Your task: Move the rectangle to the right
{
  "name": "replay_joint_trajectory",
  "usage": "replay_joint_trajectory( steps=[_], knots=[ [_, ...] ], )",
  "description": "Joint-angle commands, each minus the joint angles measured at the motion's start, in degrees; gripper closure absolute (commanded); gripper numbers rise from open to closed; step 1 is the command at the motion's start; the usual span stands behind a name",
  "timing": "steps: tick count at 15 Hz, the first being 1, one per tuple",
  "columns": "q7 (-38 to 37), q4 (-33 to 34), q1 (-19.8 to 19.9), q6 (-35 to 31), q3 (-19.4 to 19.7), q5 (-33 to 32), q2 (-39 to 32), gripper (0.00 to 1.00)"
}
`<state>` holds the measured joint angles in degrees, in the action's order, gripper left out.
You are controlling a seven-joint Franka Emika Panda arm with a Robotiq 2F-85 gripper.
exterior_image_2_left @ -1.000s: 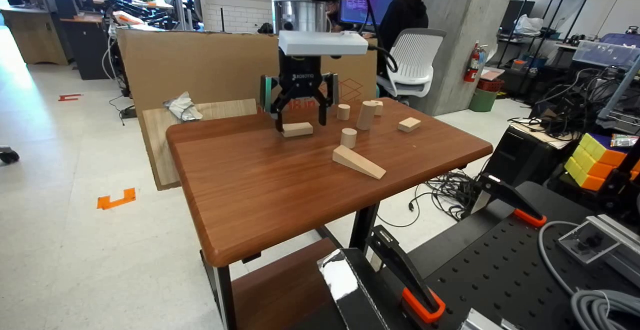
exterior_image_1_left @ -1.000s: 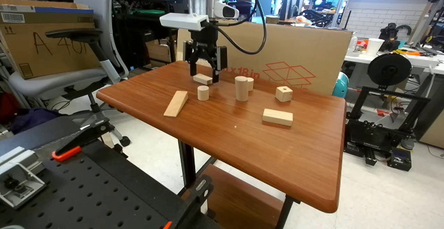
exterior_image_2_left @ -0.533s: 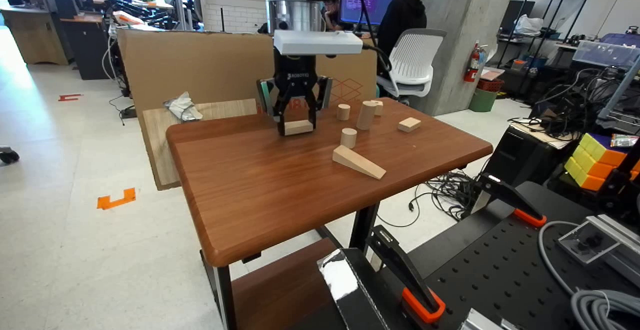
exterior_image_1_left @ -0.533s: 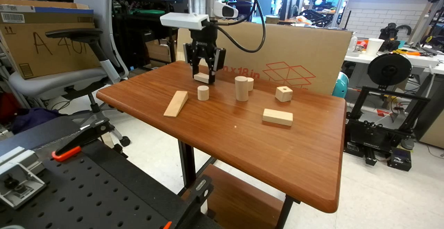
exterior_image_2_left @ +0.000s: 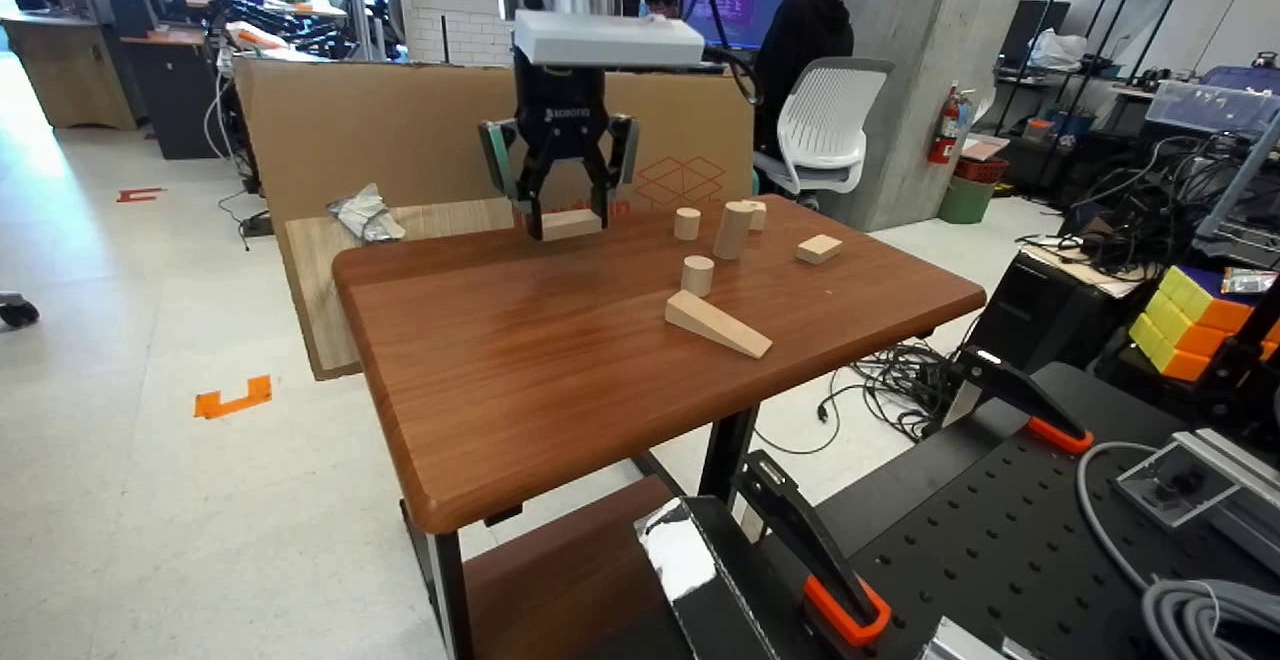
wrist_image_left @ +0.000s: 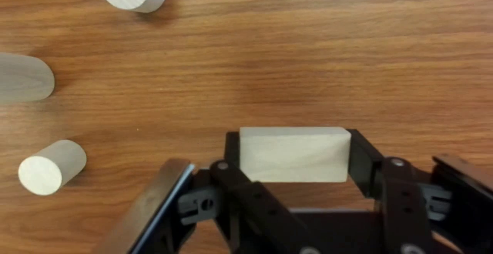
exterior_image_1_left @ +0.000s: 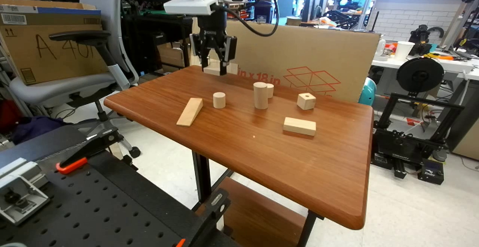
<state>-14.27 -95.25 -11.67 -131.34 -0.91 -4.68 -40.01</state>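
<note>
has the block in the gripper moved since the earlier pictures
Yes: in both exterior views the held block has risen off the table and shifted toward the picture's left, judged against the cardboard sheet behind.

The rectangle (wrist_image_left: pixel 294 159) is pale cream wood, as is the wedge (exterior_image_2_left: pixel 715 323). The gripper (exterior_image_2_left: pixel 567 224) is black with a green strip (exterior_image_2_left: pixel 498 153). The table (exterior_image_1_left: pixel 299 164) is reddish brown, streaked with darker grain. The far cardboard (exterior_image_1_left: pixel 299 48) is tan, printed in red. The near bench (exterior_image_1_left: pixel 116 199) is black, dotted with holes, its clamp (exterior_image_2_left: pixel 815 545) black and orange.
</note>
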Motion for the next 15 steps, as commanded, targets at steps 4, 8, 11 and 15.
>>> replay_joint_trajectory(
  steps=[4, 8, 11, 15],
  knots=[
    [-1.7, -12.1, -2.9, 0.6, 1.8, -7.8, 13.9, 0.58],
    [-2.1, -22.2, -1.5, -2.5, 1.8, -11.3, 23.1, 0.58],
    [-2.2, -29.4, 0.5, -4.3, 2.0, -12.1, 29.4, 0.58],
    [-0.7, -35.8, 4.7, -7.1, 2.6, -11.5, 34.3, 0.58]
  ],
)
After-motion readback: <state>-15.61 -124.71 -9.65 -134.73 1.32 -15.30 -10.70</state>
